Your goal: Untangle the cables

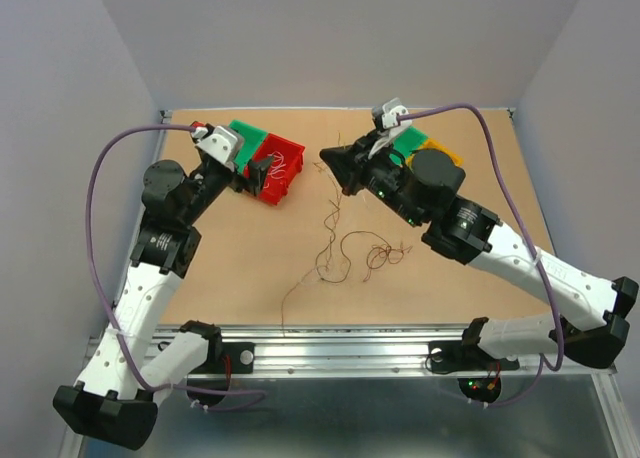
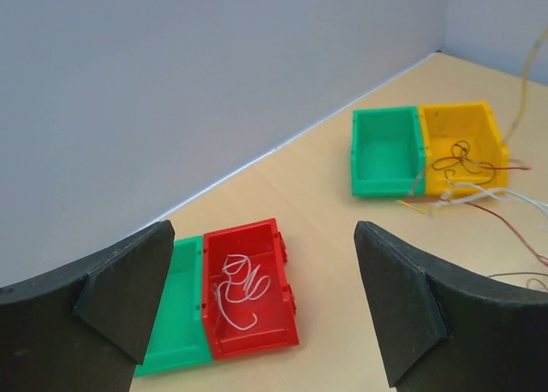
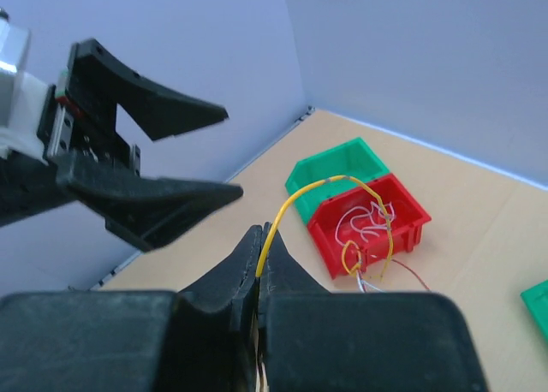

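The tan wooden counter point(image 1: 225, 268) lies bare at lower left and upper centre of the top view. Thin curly wires point(image 1: 345, 256), brown and reddish, sprawl mid-frame. A red plastic bin point(image 1: 285, 173) and a green plastic bin point(image 1: 250, 138) block upper left; a yellow plastic bin point(image 1: 441, 150), upper right.

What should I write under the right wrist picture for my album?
Right tool pinches a yellow wire, red bin of white wires behind it.

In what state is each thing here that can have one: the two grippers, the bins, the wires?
left gripper: open, holding nothing.
right gripper: shut on a yellow wire.
red bin: holds white wires.
yellow bin: holds dark wires.
green bin beside yellow bin: empty.
loose cables: tangled, lying on the table.
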{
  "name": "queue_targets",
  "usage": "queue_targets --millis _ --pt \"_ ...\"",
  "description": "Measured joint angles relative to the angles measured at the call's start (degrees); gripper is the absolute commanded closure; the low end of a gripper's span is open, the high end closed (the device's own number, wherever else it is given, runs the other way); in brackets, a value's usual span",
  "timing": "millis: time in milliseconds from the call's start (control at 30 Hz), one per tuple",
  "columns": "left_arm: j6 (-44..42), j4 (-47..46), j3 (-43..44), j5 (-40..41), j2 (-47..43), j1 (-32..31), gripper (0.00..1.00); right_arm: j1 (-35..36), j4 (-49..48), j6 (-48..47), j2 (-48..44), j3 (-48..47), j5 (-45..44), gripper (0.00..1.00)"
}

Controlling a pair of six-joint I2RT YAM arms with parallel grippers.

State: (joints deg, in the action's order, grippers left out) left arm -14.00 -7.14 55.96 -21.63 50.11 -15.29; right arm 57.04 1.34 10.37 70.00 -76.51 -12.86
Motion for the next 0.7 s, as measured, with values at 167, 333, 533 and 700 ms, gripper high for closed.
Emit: queue_targets --millis 167,333,533,700 --pt "2.6 0.8 2.1 -5.9 1.2 0.0 0.01 0.0 1.3 -3.1 5.3 -10.7 -1.7 1.00" --pt "6.6 -4.6 6.0 -8.2 3.4 0.0 0.01 0.0 1.3 -6.2 11.2 -20.1 -3.4 0.99" --pt "13.3 -15.1 6.0 -13.1 9.5 0.0 0.01 0.0 1.7 -7.8 11.8 -20.9 -2.0 1.00" --pt "17.4 -21.4 4.4 -17.7 17.4 -0.8 0.01 0.0 1.6 -7.6 11.8 -20.9 -0.7 1.00"
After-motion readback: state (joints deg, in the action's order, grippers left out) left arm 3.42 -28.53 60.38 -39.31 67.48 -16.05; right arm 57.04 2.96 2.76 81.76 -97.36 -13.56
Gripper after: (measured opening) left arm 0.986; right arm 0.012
